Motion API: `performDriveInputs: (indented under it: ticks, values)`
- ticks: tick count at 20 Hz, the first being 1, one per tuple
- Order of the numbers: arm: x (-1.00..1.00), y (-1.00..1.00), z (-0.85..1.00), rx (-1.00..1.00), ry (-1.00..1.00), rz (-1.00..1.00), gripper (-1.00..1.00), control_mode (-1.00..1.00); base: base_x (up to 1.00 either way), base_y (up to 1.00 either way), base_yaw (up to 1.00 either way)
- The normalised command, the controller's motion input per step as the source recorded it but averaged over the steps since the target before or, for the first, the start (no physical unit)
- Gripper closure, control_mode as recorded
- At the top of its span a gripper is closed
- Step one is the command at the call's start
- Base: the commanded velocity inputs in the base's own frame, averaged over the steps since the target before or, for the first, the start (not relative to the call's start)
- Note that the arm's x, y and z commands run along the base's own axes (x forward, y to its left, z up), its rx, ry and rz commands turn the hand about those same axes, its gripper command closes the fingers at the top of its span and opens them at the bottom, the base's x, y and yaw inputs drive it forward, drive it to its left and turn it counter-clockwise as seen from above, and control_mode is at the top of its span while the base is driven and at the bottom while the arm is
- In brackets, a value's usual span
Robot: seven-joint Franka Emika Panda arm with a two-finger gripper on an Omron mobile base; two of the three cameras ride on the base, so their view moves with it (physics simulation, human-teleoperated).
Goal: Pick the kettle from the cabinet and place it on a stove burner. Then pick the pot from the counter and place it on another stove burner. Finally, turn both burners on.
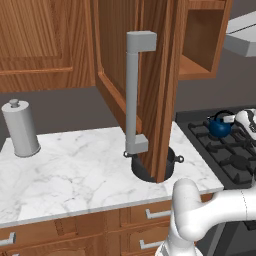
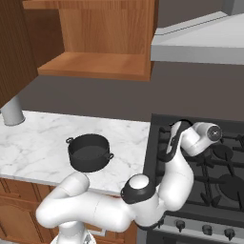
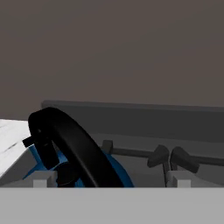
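The blue kettle [image 1: 219,127] stands upright on a rear left burner of the black cooktop [image 1: 235,152]. My gripper [image 1: 233,119] hovers at the kettle's black arched handle, open. In the hand view the handle [image 3: 74,146] and blue body [image 3: 117,174] lie between the wide-spread fingertips [image 3: 43,178], and nothing is pinched in the gripper [image 3: 110,179]. The dark pot [image 2: 89,151] sits on the marble counter [image 2: 43,138] left of the stove. From the left base view the pot [image 1: 171,161] is half hidden behind the open cabinet door [image 1: 155,75].
The cabinet door with its long grey handle [image 1: 132,90] juts out over the counter [image 1: 70,170]. A tall grey canister [image 1: 20,127] stands at the counter's left. The open cabinet shelf [image 2: 95,64] is bare. A range hood [image 2: 200,43] hangs above the cooktop [image 2: 219,183]; knobs [image 2: 207,229] line its front.
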Motion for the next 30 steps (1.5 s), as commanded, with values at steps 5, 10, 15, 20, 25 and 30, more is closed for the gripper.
performDriveInputs:
  ticks: [5,10,15,20,25,30]
  values:
    - [0.0,0.0,-0.08,0.0,0.0,0.01,-1.0,-1.0,0.0,0.0,0.0]
    - [0.0,0.05,-0.03,0.0,0.0,0.02,-1.0,-1.0,0.0,0.0,0.0]
    - [-0.09,0.05,0.0,0.0,-0.05,0.0,-1.0,-1.0,0.0,0.0,0.0]
    - [-0.12,0.0,0.0,0.0,-0.03,0.0,-1.0,-1.0,0.0,0.0,0.0]
    - [-0.06,0.0,0.0,0.0,-0.03,0.0,-1.0,-1.0,0.0,0.0,0.0]
    - [-0.16,0.0,0.2,0.0,-0.01,0.0,-1.0,-1.0,0.0,0.0,0.0]
